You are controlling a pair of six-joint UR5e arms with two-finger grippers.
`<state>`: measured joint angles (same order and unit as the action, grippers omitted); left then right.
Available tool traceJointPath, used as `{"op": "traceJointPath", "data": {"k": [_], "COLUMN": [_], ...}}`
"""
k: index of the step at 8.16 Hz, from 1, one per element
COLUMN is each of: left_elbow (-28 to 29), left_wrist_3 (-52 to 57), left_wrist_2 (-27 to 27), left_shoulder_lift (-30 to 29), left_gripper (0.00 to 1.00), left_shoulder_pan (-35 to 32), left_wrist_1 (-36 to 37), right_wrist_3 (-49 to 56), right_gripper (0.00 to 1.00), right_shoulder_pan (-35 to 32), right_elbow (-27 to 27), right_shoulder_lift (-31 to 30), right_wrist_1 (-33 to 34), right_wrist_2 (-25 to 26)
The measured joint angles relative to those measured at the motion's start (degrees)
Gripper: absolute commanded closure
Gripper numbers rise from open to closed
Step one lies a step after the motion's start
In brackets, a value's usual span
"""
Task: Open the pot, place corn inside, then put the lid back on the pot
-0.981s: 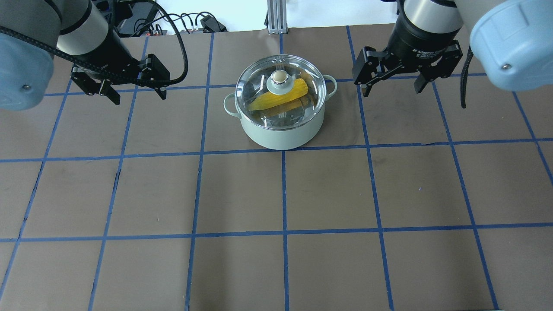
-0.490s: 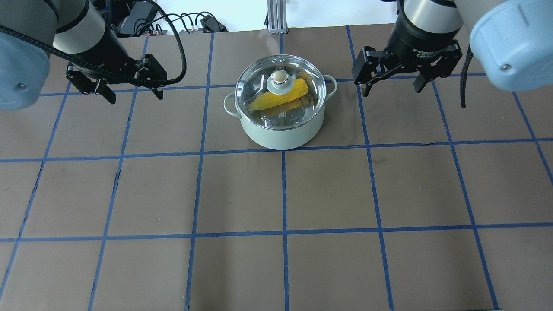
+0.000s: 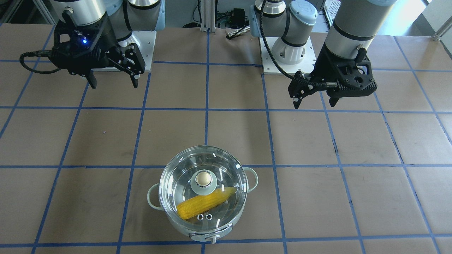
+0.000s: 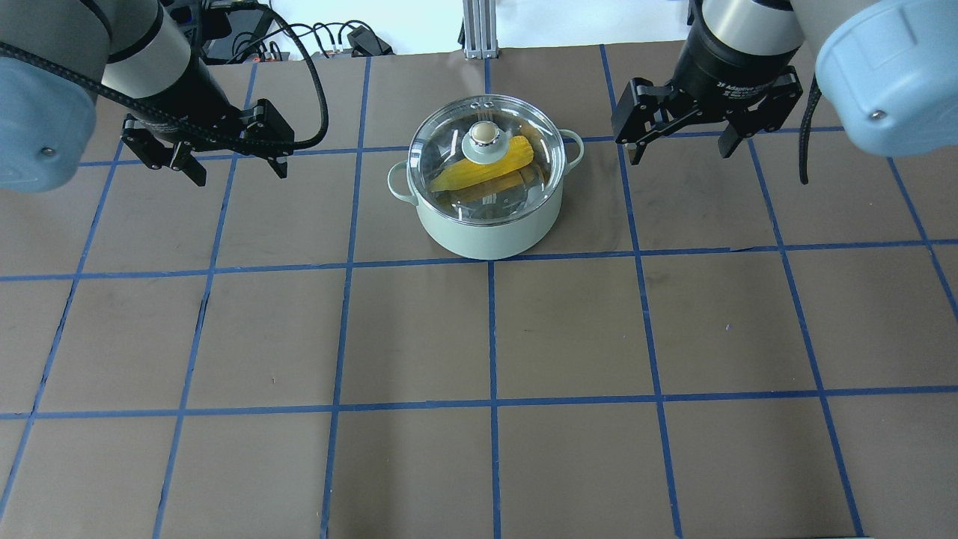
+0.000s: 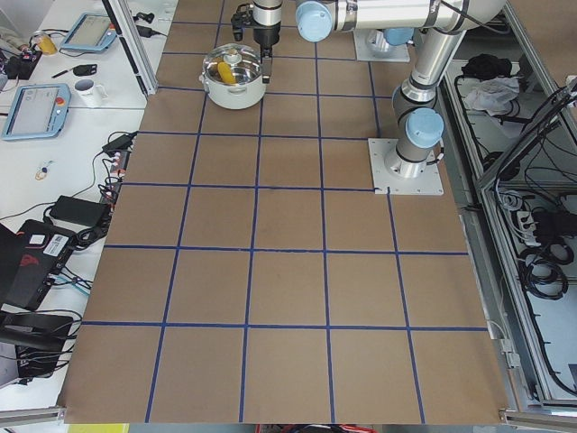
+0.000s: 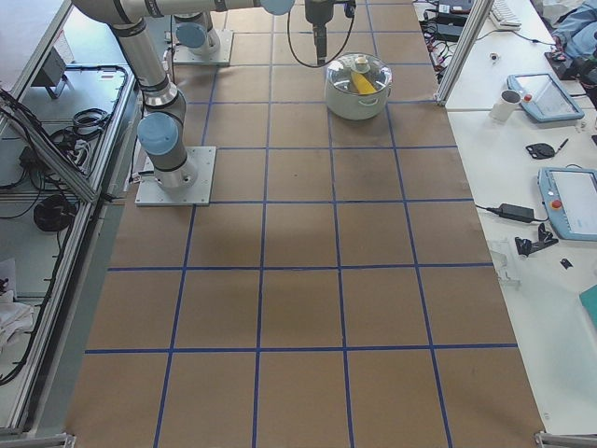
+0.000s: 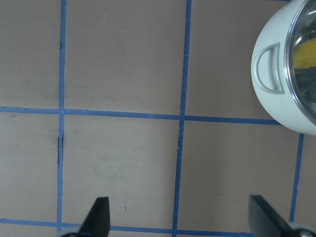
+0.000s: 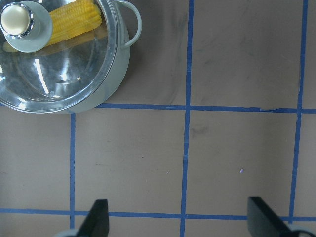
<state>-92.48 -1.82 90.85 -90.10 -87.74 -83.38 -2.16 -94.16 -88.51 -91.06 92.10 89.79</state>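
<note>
— Resting where, the corn [image 4: 483,171]?
— Inside the pot [image 4: 486,236] on the counter [image 4: 569,329], under the glass lid [image 4: 485,138]. From overhead its long axis runs 8 to 2 o'clock, tapered tip toward 8.
— Pincers?
— Left pincer [image 4: 241,174] at the pot's 9 o'clock, right pincer [image 4: 679,157] at 3, both spread wide, empty. The right wrist reads "2F Adaptive".

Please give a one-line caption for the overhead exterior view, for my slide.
The corn lies in the pot under the glass lid; the left gripper and right gripper hang open on either side.
</note>
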Motion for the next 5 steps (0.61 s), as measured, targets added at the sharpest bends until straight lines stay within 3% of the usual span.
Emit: {"op": "traceJointPath", "data": {"k": [5], "left_elbow": [-0.06], "left_wrist_3": [-0.05], "left_wrist_2": [-0.20], "left_shoulder_lift": [0.14], "left_gripper": [0.00], "left_shoulder_pan": [-0.07], "left_wrist_1": [-0.82], "right_wrist_3": [-0.03], "right_gripper": [0.00], "right_shoulder_pan": [0.03], "right_elbow": [0.00], "right_shoulder_lift": [0.01], "right_wrist_1": [0.01], "right_wrist_2": [-0.38]}}
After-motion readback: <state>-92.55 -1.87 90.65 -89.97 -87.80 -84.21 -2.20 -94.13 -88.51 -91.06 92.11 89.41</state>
